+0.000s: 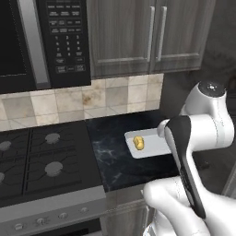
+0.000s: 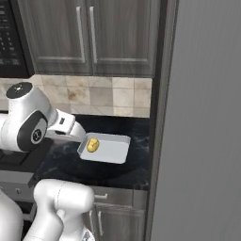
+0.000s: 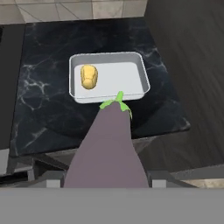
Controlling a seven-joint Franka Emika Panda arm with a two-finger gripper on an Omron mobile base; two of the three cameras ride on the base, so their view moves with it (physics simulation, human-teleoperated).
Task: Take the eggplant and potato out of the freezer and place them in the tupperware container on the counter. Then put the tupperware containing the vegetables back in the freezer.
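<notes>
- The arm reaches forward over the counter [image 1: 110, 152], gripper [image 3: 107, 181] clamped on the eggplant [image 3: 107, 148].
- Hand view: the stem points at the container [image 3: 142, 72] holding the potato [image 3: 89, 76].

Our white arm [image 1: 193, 138] reaches forward, elbow bent, its gripper [image 3: 107, 177] clamped around the eggplant [image 3: 107, 148].

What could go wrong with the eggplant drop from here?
1. The eggplant is long next to the free part of the tray; the potato takes its left end, so it may land on the rim.
2. The tray sits in the middle of the counter; a push could shift it.
</notes>
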